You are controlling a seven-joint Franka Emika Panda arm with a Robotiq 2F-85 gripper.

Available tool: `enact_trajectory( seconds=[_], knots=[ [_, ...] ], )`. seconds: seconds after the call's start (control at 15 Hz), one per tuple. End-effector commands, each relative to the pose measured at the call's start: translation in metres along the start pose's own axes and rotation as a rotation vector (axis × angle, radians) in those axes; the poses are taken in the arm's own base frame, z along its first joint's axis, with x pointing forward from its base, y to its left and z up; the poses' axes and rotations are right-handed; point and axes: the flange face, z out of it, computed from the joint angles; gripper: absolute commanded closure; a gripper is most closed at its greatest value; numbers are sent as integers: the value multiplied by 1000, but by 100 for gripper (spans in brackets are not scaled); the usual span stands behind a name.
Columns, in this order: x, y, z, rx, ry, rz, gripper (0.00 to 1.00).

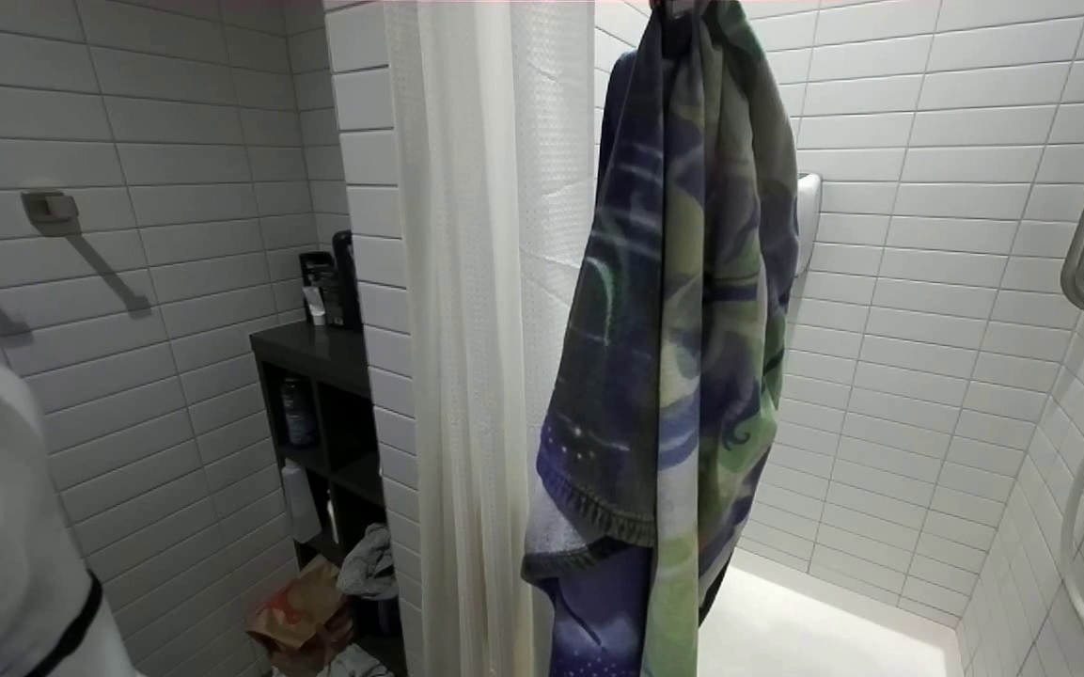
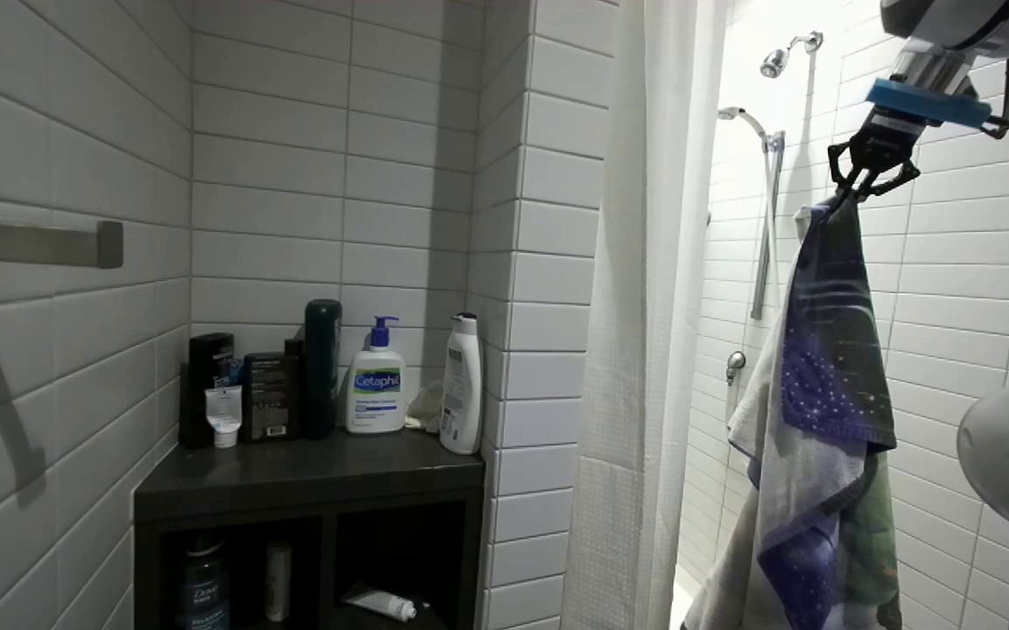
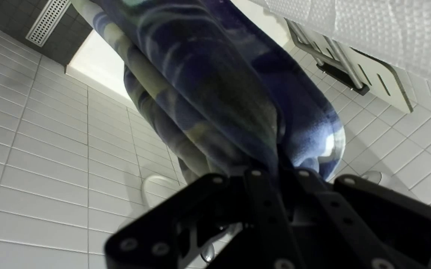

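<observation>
Where the towel [image 1: 683, 329] dangles, a curtain [image 1: 466, 329] hangs nearby.

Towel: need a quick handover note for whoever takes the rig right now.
Fingers: shut on the upper end of the towel.
Where: the towel hangs from them, next to the shower curtain as seen in both exterior views; can't tell whether the two touch. Its lower end runs out of frame in both.
Done: towel gripped and held up.
Left: towel not yet released or set down.
</observation>
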Motion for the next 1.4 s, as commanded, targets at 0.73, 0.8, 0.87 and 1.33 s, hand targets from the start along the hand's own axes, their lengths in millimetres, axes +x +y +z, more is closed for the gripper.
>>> enact_trajectory(
  seconds=[0.73,0.8,0.87,1.33],
  knots=[
    [25,-15,4,99,83,132,97],
    [32,-19,2,129,111,163,97],
    [40,-24,-1,161,144,195,97],
    [89,-55,-10,230,242,331,97]
  ],
)
